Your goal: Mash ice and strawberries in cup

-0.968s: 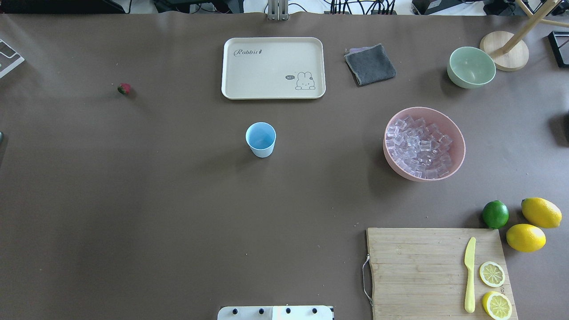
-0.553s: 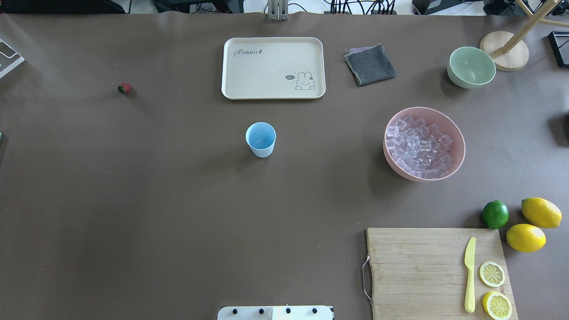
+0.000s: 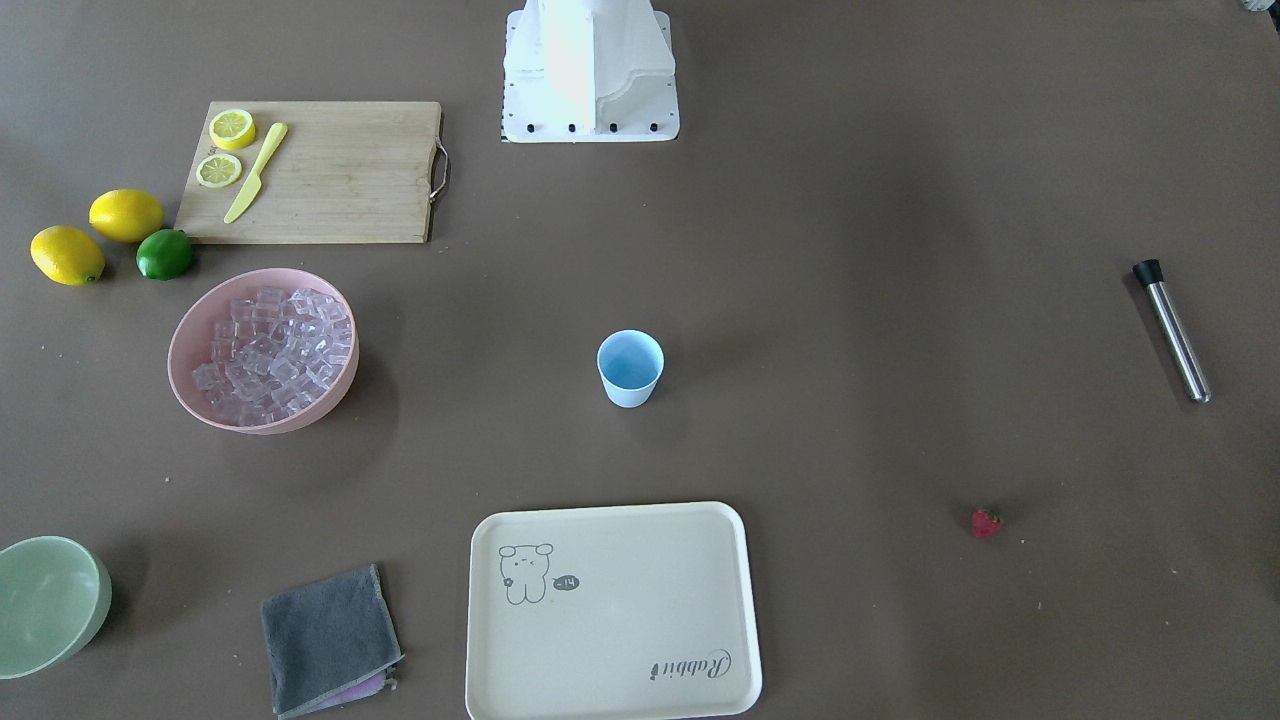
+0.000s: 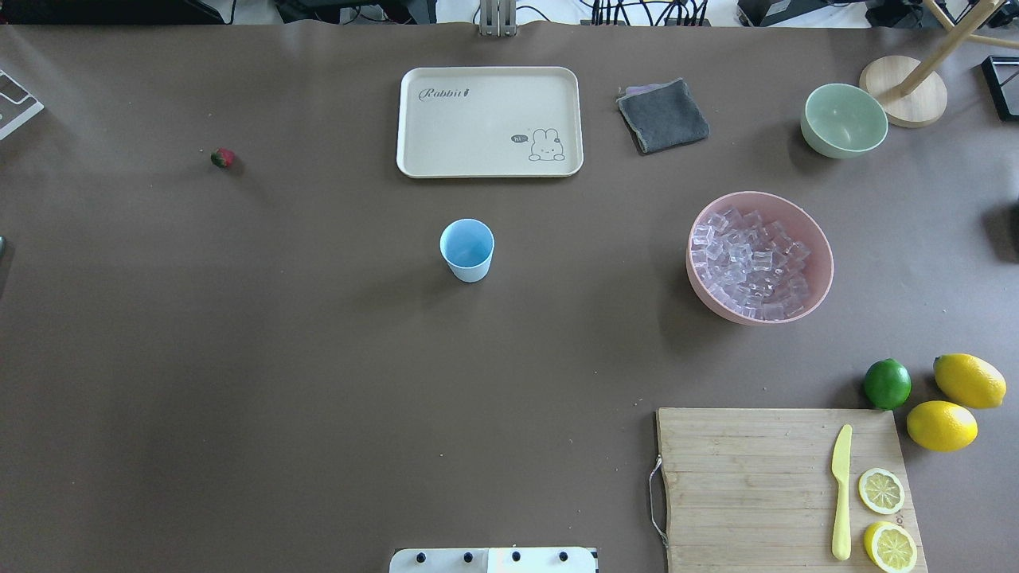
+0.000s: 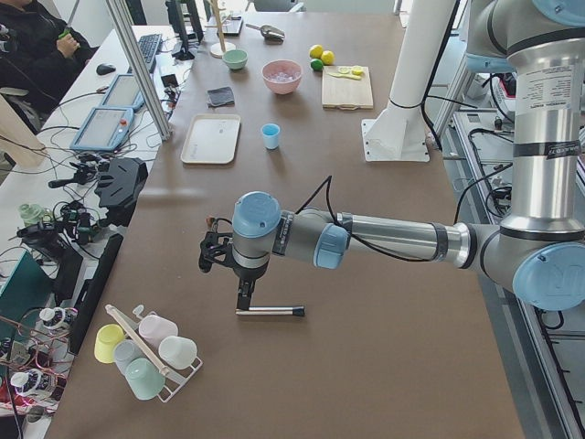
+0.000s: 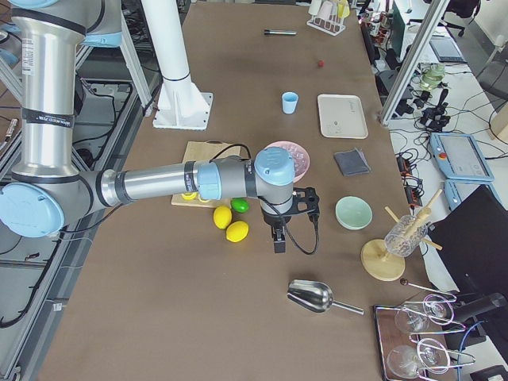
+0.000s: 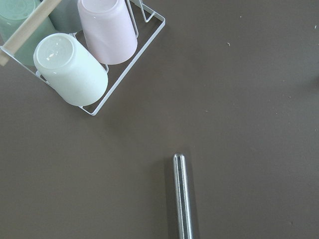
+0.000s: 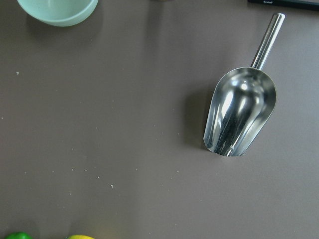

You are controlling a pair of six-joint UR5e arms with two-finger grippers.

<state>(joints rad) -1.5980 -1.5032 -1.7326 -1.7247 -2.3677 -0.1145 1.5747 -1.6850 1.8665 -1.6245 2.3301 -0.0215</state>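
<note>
**Nothing in the Cup Yet**

The cup (image 4: 467, 248) is seen standing upright at mid-table, and its blue inside appears empty. The ice (image 4: 748, 267) is heaped in the pink bowl (image 4: 760, 194), well apart from the cup on the robot's right. The single strawberry (image 4: 223, 157) is seen lying on the bare table, well apart from the cup on the robot's left.

A steel rod with a black cap (image 3: 1172, 330), judged to be the mashing tool, is laid at the table's left end, and the left gripper (image 5: 241, 300) is held high above it. A metal scoop (image 8: 239, 112) is laid near the right gripper (image 6: 278, 242) at the opposite end.

Neither gripper is shown in a view from which the jaws can be judged, so it cannot be told whether they are open or closed.

No step is judged to be done. Ice is yet to be scooped into the cup, the berry added, and the contents mashed.
</note>
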